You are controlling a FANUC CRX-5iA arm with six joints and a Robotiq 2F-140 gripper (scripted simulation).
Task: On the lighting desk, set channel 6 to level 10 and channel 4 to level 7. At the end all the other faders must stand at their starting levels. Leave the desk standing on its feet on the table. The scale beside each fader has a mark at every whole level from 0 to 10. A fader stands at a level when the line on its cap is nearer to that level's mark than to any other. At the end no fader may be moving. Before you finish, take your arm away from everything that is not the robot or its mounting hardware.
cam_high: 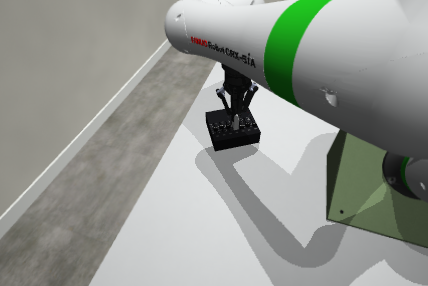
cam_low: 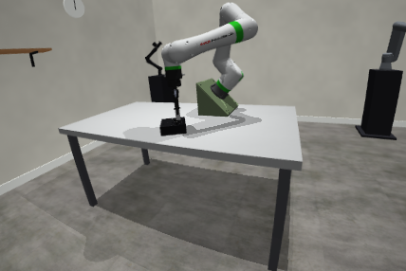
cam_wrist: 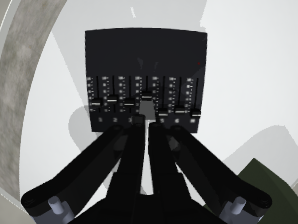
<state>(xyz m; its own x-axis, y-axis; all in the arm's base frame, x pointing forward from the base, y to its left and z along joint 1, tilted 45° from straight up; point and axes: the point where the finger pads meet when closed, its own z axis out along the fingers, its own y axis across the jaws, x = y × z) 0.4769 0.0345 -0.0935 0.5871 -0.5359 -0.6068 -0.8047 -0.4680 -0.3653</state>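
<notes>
The lighting desk (cam_wrist: 145, 83) is a small black box with a row of several faders, standing flat on the white table. It also shows in the top view (cam_high: 232, 131) and the exterior view (cam_low: 173, 126). My gripper (cam_wrist: 146, 109) is shut with nothing between the fingers. It points straight down, and its tips rest at the near end of a middle fader slot, right behind a black cap. The gripper also shows in the top view (cam_high: 235, 123) and the exterior view (cam_low: 177, 117). The other caps sit in the lower part of their slots. Their exact levels are too small to read.
The arm's green wedge base (cam_low: 215, 99) stands on the table behind the desk and also shows in the top view (cam_high: 370, 199). The table's left edge (cam_high: 165, 164) runs close beside the desk. Two black pedestals stand on the floor away from the table.
</notes>
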